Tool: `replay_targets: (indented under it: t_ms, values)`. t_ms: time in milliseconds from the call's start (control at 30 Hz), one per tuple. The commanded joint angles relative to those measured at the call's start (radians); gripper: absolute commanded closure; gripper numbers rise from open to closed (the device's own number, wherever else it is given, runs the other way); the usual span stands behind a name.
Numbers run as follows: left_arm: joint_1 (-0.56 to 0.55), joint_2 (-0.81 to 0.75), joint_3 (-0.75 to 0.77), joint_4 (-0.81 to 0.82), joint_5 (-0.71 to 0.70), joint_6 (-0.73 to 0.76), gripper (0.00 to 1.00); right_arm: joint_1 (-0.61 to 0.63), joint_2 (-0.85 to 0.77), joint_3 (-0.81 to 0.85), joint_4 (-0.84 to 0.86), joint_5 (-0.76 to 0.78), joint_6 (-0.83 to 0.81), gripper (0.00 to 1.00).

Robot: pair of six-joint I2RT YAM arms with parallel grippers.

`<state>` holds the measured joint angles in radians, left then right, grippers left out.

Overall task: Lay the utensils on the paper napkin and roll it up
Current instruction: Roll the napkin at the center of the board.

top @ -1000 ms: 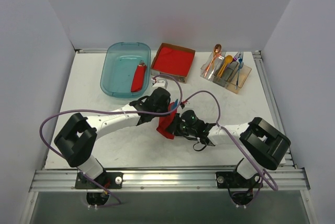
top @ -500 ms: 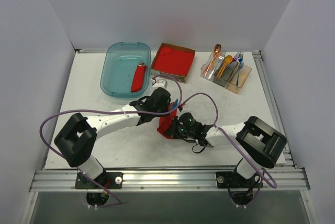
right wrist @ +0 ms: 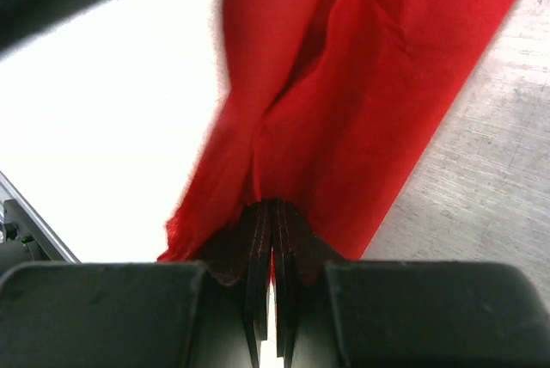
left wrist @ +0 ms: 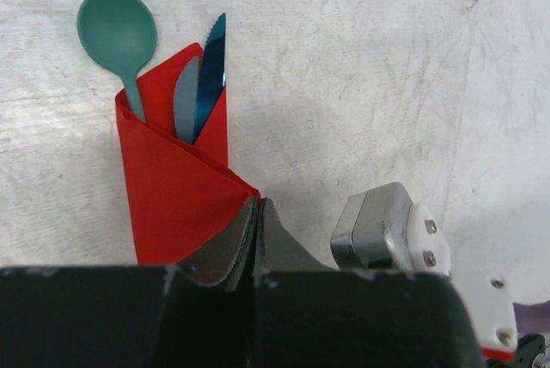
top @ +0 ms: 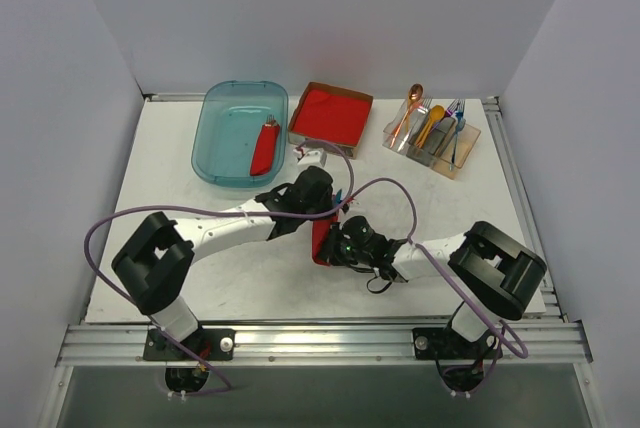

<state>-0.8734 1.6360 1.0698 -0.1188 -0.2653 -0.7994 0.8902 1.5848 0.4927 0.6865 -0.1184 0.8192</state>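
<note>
The red paper napkin [left wrist: 172,187] lies folded into a narrow wrap around the teal spoon [left wrist: 116,34] and the blue knife [left wrist: 211,63], whose heads stick out of its far end. In the top view the napkin [top: 321,242] lies at mid-table between both grippers. My left gripper [left wrist: 258,205] is shut, its tips at the napkin's right corner and its left finger over the sheet. My right gripper [right wrist: 273,210] is shut on a fold of the napkin [right wrist: 361,101], with red paper pinched between its fingers. It shows in the top view [top: 337,245] at the napkin's right side.
A teal tub [top: 222,113] at the back left holds a rolled red napkin [top: 264,149]. A cardboard box with a thick red stack [top: 330,115] stands at the back middle. A clear organiser [top: 458,161] with an orange spoon [top: 411,106] and other cutlery stands at the back right.
My right gripper has stayed in place at the napkin's edge, and the napkin now looks narrower. My left gripper has shifted slightly to the right.
</note>
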Motion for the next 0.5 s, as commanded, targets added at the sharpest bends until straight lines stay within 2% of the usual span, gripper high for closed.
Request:
replay_targets:
  t_ms: [0, 367, 467]
  values:
    - [-0.012, 0.039, 0.053, 0.093, 0.024, -0.027, 0.98, 0.004, 0.01, -0.011, 0.027, 0.022, 0.011, 1.0]
    - [-0.024, 0.091, 0.079, 0.103, 0.031, -0.017, 0.98, 0.003, -0.031, -0.02, 0.01, 0.048, 0.012, 1.0]
    - [-0.022, 0.1, 0.081, 0.103, 0.032, -0.009, 0.98, 0.003, -0.071, -0.026, -0.016, 0.071, 0.012, 0.97]
